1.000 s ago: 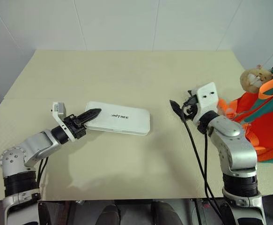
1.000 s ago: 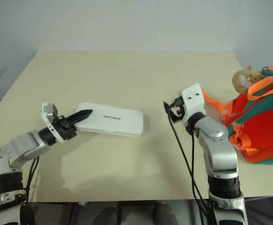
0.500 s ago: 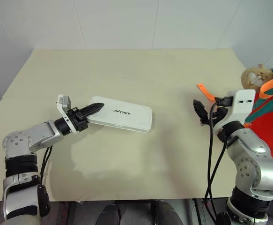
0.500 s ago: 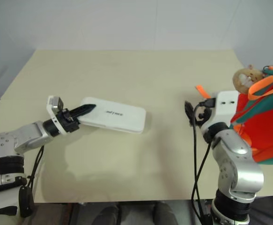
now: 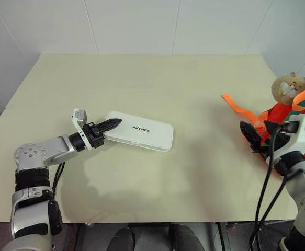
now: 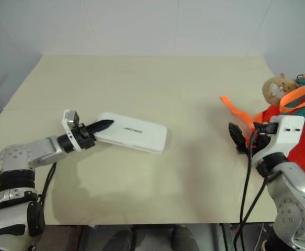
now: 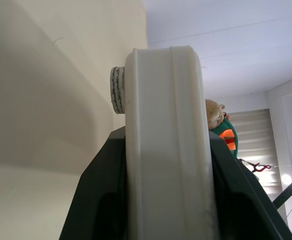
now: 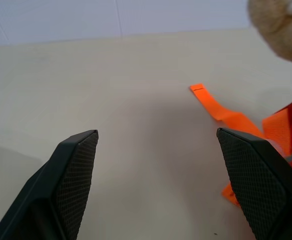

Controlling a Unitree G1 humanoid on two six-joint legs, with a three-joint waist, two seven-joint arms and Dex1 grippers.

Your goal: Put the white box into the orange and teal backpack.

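Observation:
The white box (image 5: 142, 134) is held up off the table, near its middle left, with dark lettering on top. My left gripper (image 5: 112, 124) is shut on its left end. In the left wrist view the box's edge (image 7: 166, 150) stands between the two black fingers (image 7: 100, 205). The orange and teal backpack (image 5: 298, 107) sits at the table's right edge, with a tan plush hamster (image 5: 286, 87) at its top. My right gripper (image 5: 254, 137) hangs open just left of the backpack with nothing in it; in the right wrist view its fingers (image 8: 73, 172) stand wide apart.
A loose orange strap (image 5: 237, 105) trails from the backpack onto the beige table (image 5: 183, 83), just beyond my right gripper. White walls close the table's far side. The box's round foot pad (image 7: 118, 90) shows on its underside.
My right arm has swung right and back, from mid-table to beside the backpack. The left gripper has carried the box's end slightly to the right.

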